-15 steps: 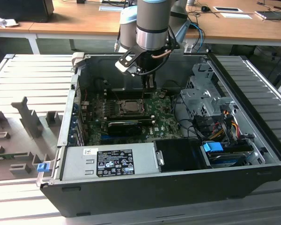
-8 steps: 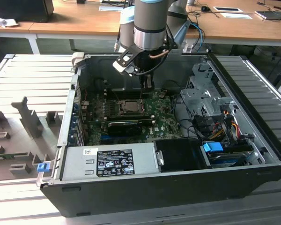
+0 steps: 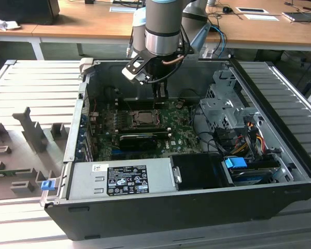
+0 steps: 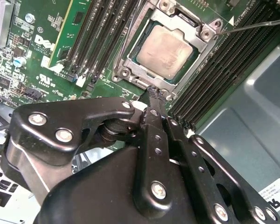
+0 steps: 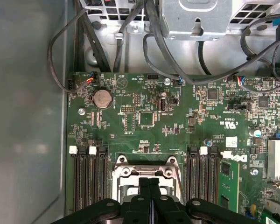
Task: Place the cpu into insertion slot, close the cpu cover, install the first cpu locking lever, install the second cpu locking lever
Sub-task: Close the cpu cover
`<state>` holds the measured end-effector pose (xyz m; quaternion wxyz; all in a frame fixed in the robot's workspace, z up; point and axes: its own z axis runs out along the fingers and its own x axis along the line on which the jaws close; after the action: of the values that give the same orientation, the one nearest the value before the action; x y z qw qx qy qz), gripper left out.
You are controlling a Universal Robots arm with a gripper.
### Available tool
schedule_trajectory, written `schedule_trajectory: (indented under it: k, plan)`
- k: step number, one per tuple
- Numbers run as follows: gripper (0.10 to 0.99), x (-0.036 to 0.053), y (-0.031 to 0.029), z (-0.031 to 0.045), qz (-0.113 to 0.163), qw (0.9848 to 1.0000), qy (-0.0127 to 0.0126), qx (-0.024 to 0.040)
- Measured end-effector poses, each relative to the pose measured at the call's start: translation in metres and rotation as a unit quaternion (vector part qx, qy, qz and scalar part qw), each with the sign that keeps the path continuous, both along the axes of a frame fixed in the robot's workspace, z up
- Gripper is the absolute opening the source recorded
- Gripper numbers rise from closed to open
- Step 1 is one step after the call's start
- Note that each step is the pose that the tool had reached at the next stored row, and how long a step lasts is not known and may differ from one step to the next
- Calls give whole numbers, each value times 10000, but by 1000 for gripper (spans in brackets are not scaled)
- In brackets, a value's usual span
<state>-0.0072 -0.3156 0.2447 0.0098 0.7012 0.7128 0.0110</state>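
One closed claw at the socket's edge, chip already seated.
My black claw (image 4: 151,91) is pinched shut, nothing visible between its fingers, tips at the near edge of the thin dark-grey metal cpu cover (image 4: 130,49); whether they touch it I cannot tell. Just beyond my tips the small pale silver-grey square cpu (image 4: 165,51) lies flat in the square dark insertion slot (image 3: 143,119), framed by the lowered cover's window. Farther past it, a thin metal rod (image 4: 256,24) crosses the green circuit board (image 4: 46,46).
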Motion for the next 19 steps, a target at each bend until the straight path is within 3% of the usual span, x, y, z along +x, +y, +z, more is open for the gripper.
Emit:
schedule_trajectory:
  k: [12,19]
  plan:
    - [106,-76,0,-4,0,10000,0,1]
    - [106,-230,0,-24,0,10000,-25,2]
